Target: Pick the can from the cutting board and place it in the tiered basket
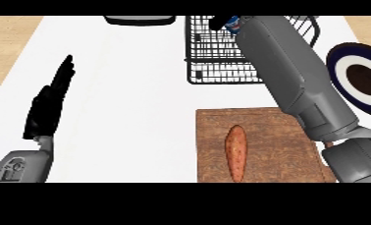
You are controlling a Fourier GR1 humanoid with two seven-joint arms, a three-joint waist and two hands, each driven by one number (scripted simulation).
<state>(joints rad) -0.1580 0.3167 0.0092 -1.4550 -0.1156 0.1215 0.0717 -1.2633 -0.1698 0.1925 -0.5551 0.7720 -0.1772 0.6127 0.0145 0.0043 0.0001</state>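
My right forearm reaches up over the black wire tiered basket (210, 57) at the top centre. Only a bit of my right hand (219, 21) shows at the forearm's tip, curled on a blue and white can (232, 24) held above the basket's upper part. The wooden cutting board (290, 150) lies at the lower right and carries an orange sweet potato (236, 153). My left hand (51, 101) rests open at the left, fingers straight and pointing up, far from the basket and the board.
A dark blue and white plate (351, 79) sits at the right edge beside the basket. A dark rimmed object (140, 19) shows at the top edge, left of the basket. White counter (123, 96) lies between my left hand and the board.
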